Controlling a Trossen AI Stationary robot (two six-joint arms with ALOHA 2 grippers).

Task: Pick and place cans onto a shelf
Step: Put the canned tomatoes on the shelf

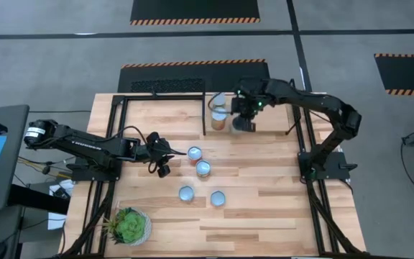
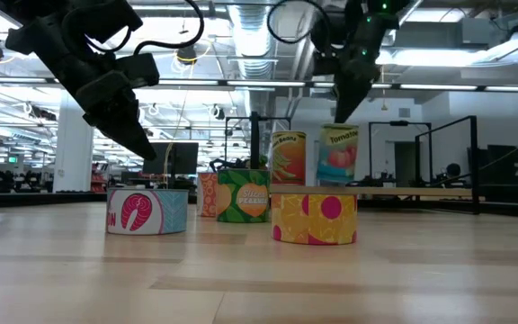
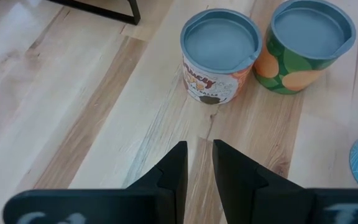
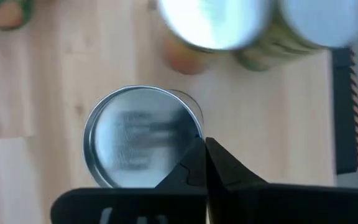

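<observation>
Across the middle of the high view lies the light-wood tabletop (image 1: 264, 208), framed by black rods. At its upper centre the shelf (image 1: 225, 128) shows only partly, the right arm covering much of it; in the low view its board (image 2: 421, 192) runs level at the right. Two tall cans (image 2: 288, 158) stand upright on it, axes vertical, with a third silver-topped can (image 4: 143, 135) beside them, under the right gripper (image 1: 244, 122), whose fingers (image 4: 219, 168) are pressed together just past its rim. Four short cans (image 1: 203, 169) sit upright in the tabletop's centre, round tops up. The left gripper (image 1: 162, 169) hovers at centre left beside an orange-labelled can (image 3: 219, 55), fingers (image 3: 174, 168) nearly together on nothing. A potted plant (image 1: 129, 225) sits lower left.
</observation>
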